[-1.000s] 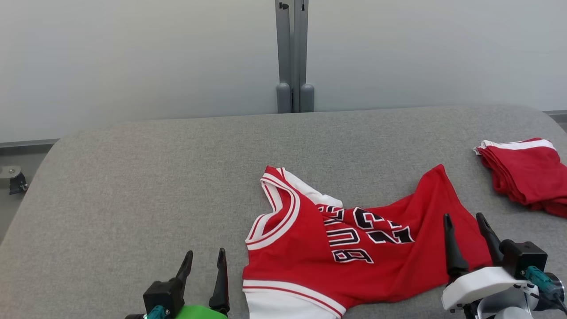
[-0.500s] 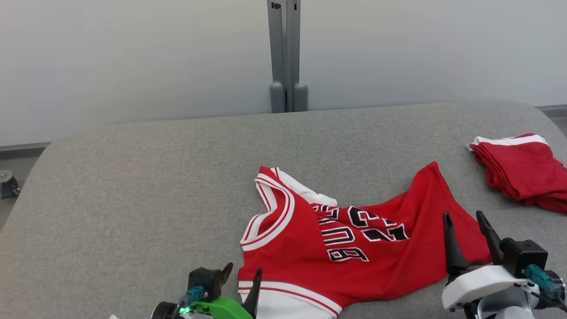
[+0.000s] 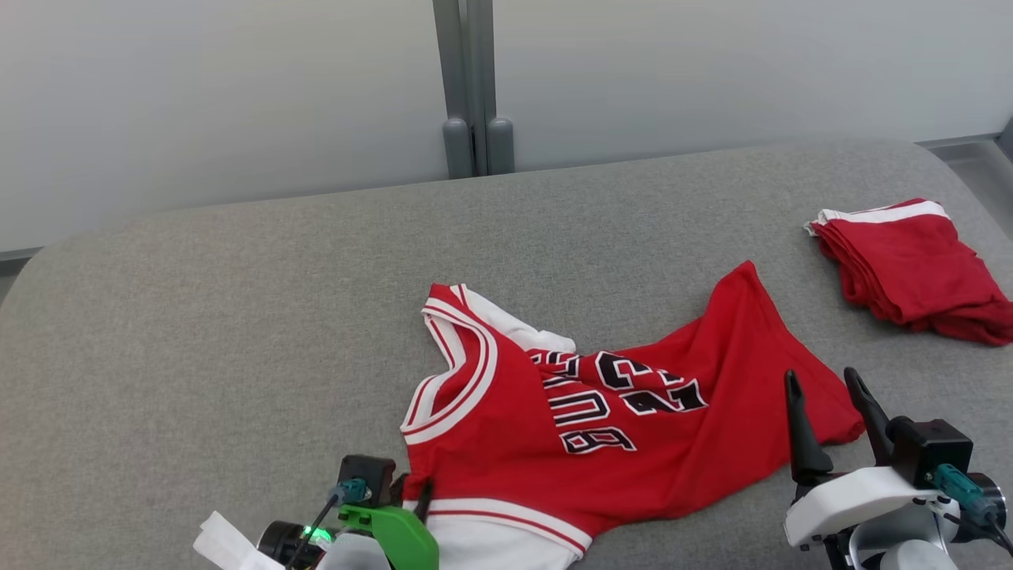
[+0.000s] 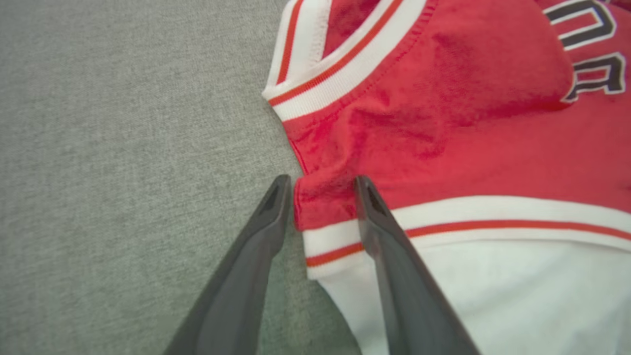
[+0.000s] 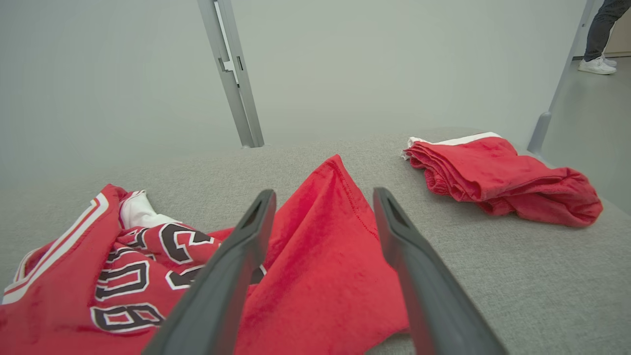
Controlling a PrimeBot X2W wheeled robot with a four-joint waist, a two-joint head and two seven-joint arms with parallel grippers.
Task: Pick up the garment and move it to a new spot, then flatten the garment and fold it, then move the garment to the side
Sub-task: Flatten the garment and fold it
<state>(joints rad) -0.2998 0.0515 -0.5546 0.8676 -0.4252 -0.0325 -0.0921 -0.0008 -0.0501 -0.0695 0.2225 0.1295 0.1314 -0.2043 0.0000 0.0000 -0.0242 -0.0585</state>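
The garment (image 3: 633, 443) is a red jersey with white trim and black lettering, lying crumpled on the grey padded table (image 3: 237, 317). My left gripper (image 3: 411, 495) is at the jersey's near left shoulder. In the left wrist view its two fingers straddle the edge of the garment (image 4: 443, 123), and the left gripper (image 4: 323, 185) is closing on a bunched fold of red cloth between them. My right gripper (image 3: 821, 380) hovers open above the jersey's right hem corner. In the right wrist view the right gripper (image 5: 324, 195) has the garment (image 5: 320, 256) beneath its spread fingers, untouched.
A folded pile of red clothes (image 3: 902, 265) sits at the table's far right, also seen as the pile (image 5: 493, 172). A grey post (image 3: 467, 87) stands behind the table against the pale wall. A person's foot (image 5: 596, 64) is on the floor far right.
The camera swung, shifting the scene left and up. My left gripper moved right onto the jersey's shoulder edge, tipped down and began closing on the cloth. The right gripper held still.
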